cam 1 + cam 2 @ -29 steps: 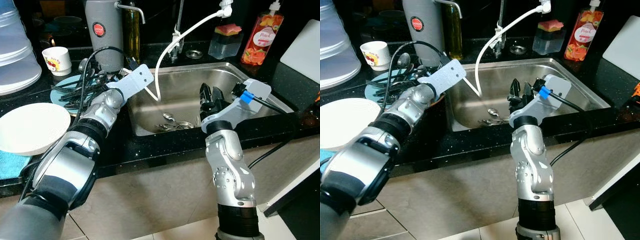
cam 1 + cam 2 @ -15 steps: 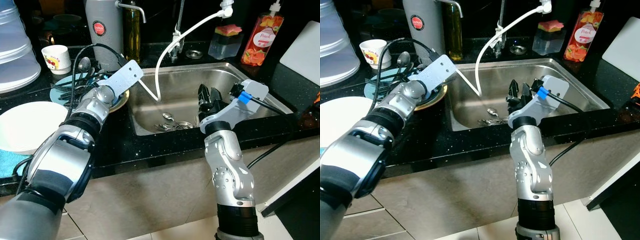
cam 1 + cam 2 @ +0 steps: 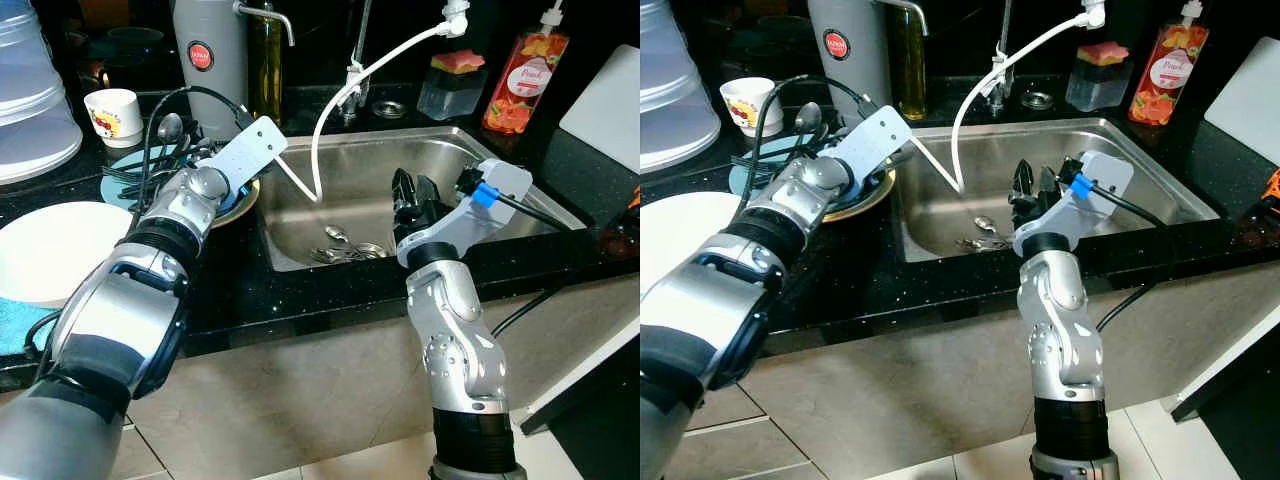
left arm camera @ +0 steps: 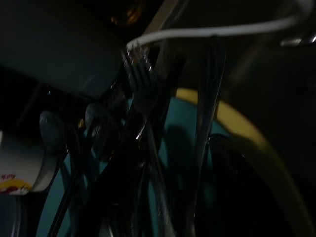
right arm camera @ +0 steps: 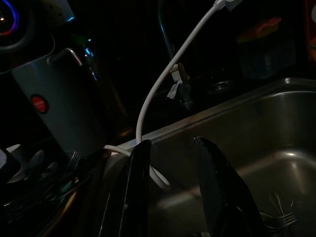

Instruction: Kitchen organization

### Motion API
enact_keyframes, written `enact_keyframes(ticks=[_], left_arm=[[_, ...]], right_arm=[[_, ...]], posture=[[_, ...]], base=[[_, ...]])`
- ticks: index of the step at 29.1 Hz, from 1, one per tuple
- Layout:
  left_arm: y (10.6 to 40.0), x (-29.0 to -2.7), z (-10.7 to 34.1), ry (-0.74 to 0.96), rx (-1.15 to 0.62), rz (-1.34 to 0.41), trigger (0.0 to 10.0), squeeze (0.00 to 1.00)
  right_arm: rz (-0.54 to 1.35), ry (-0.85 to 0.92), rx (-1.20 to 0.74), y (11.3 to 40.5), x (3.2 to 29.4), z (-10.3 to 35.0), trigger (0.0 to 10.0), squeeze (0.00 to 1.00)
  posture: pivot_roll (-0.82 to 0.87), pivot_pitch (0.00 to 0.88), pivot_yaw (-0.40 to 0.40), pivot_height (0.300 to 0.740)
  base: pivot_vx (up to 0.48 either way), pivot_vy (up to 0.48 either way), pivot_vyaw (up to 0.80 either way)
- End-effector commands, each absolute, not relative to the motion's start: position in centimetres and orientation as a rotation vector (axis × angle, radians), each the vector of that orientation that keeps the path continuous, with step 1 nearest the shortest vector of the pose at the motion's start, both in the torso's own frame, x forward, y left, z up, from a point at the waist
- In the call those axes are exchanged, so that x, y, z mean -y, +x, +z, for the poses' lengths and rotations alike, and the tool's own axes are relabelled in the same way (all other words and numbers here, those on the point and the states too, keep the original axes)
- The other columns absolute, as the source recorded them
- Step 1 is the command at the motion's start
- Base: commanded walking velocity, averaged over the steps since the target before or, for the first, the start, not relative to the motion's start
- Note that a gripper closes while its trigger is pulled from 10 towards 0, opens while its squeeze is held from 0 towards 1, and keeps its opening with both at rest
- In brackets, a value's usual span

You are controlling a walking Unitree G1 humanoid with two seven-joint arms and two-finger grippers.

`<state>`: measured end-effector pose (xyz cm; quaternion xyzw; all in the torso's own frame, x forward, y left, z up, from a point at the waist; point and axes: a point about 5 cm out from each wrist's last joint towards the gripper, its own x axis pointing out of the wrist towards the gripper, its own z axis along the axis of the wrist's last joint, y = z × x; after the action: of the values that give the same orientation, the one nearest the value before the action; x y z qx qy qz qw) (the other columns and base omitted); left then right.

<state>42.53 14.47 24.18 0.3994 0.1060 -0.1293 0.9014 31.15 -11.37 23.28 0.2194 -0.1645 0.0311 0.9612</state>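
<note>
Left gripper (image 4: pixel 148 163), state unclear, is moving over the cutlery plate (image 3: pixel 238 205) at upper left; right gripper (image 5: pixel 173 192), spread, waits above sink (image 3: pixel 520 175) cutlery (image 3: pixel 345 248).

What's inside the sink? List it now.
Inside the sink: a small pile of spoons and forks on the bottom, the white hose dangling in, and the open right gripper above them. The near wall hides the front floor.

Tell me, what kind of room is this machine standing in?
Most likely a home kitchen: a steel sink set into a dark counter, cutlery lying in its basin, a soap bottle behind it, and a mug beside stacked plates.
</note>
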Motion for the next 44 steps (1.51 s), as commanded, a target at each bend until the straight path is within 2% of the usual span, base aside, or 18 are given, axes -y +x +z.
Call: enact_keyframes(ticks=[1,9,10,11,13,14,15,16,21,24,25,26,27,30,32,36,40,44], left_arm=[[42.3,-15.7,22.6,0.891,-0.313,-0.247,10.0,0.0],[42.2,-16.4,22.2,0.952,-0.346,-0.219,10.0,0.0],[42.2,-16.4,22.1,0.963,-0.341,-0.221,9.6,0.0],[42.2,-16.3,22.1,0.977,-0.329,-0.221,8.0,0.0],[42.2,-16.3,22.0,0.988,-0.321,-0.22,8.0,0.0],[42.2,-16.2,21.9,1.012,-0.311,-0.221,1.0,0.0],[42.2,-16.1,21.8,1.029,-0.305,-0.222,1.0,0.0],[42.2,-16.0,21.7,1.034,-0.295,-0.225,0.0,0.0],[42.2,-15.6,21.9,1.031,-0.271,-0.231,0.0,0.0],[42.3,-14.7,22.4,1.001,-0.212,-0.257,0.0,0.0],[42.4,-13.8,23.2,0.976,-0.142,-0.279,0.3,0.0],[42.4,-13.4,23.7,0.954,-0.107,-0.287,3.9,0.0],[42.5,-13.0,24.4,0.925,-0.059,-0.29,10.0,0.0],[42.5,-12.3,25.9,0.844,0.034,-0.295,10.0,0.0],[42.5,-11.8,27.5,0.723,0.107,-0.291,10.0,0.0],[42.5,-11.6,28.4,0.649,0.126,-0.299,10.0,0.0],[42.5,-11.8,28.6,0.692,0.11,-0.263,10.0,0.0],[41.4,-10.2,28.9,0.561,0.204,-0.387,10.0,0.0]], right_arm=[[0.079,0.475,0.311,31.2,10.6,23.0,10.0,0.0],[0.085,0.474,0.305,31.2,10.5,22.9,10.0,0.0],[0.086,0.475,0.306,31.2,10.4,23.0,10.0,0.0],[0.087,0.476,0.307,31.2,10.4,23.0,10.0,0.0],[0.088,0.477,0.308,31.2,10.4,23.0,10.0,0.0],[0.088,0.477,0.308,31.2,10.4,23.0,10.0,0.0],[0.088,0.477,0.308,31.2,10.4,23.0,10.0,0.0],[0.089,0.477,0.308,31.2,10.4,23.0,10.0,0.0],[0.091,0.475,0.307,31.2,10.4,23.0,10.0,0.0],[0.094,0.475,0.308,31.3,10.3,23.0,10.0,0.0],[0.097,0.475,0.31,31.3,10.3,23.1,10.0,0.0],[0.098,0.475,0.311,31.3,10.3,23.1,10.0,0.0],[0.099,0.474,0.311,31.3,10.3,23.1,10.0,0.0],[0.102,0.472,0.309,31.3,10.3,23.1,10.0,0.0],[0.106,0.472,0.31,31.3,10.2,23.2,10.0,0.0],[0.107,0.473,0.311,31.4,10.1,23.2,10.0,0.0],[0.102,0.47,0.315,31.3,10.4,23.3,10.0,0.0],[0.085,0.466,0.312,31.2,10.8,23.1,10.0,0.0]], posture=[[0.19,0.013,-0.034,0.74],[0.2,0.019,-0.039,0.74],[0.2,0.016,-0.038,0.74],[0.2,0.016,-0.038,0.74],[0.2,0.016,-0.038,0.74],[0.2,0.015,-0.038,0.74],[0.2,0.015,-0.039,0.74],[0.21,0.015,-0.041,0.74],[0.21,0.015,-0.041,0.74],[0.2,0.007,-0.041,0.74],[0.2,0.004,-0.043,0.74],[0.2,0.004,-0.045,0.74],[0.2,0.003,-0.046,0.74],[0.2,0.003,-0.046,0.74],[0.2,0.003,-0.046,0.74],[0.2,0.0,-0.046,0.74],[0.21,0.003,-0.048,0.74],[0.2,0.009,-0.056,0.74]], base=[[0.0,0.0,0.0],[0.0,0.0,0.0],[0.0,0.0,0.0],[0.0,0.0,0.0],[0.0,0.0,0.0],[0.0,0.0,0.0],[0.0,0.0,0.0],[0.0,0.0,0.0],[0.0,0.0,0.0],[0.0,0.0,0.0],[0.0,0.0,0.0],[0.0,0.0,0.0],[0.0,0.0,0.0],[0.0,0.0,0.0],[0.0,0.0,0.0],[0.0,0.0,0.0],[0.0,0.0,0.0],[0.0,0.0,0.0]])
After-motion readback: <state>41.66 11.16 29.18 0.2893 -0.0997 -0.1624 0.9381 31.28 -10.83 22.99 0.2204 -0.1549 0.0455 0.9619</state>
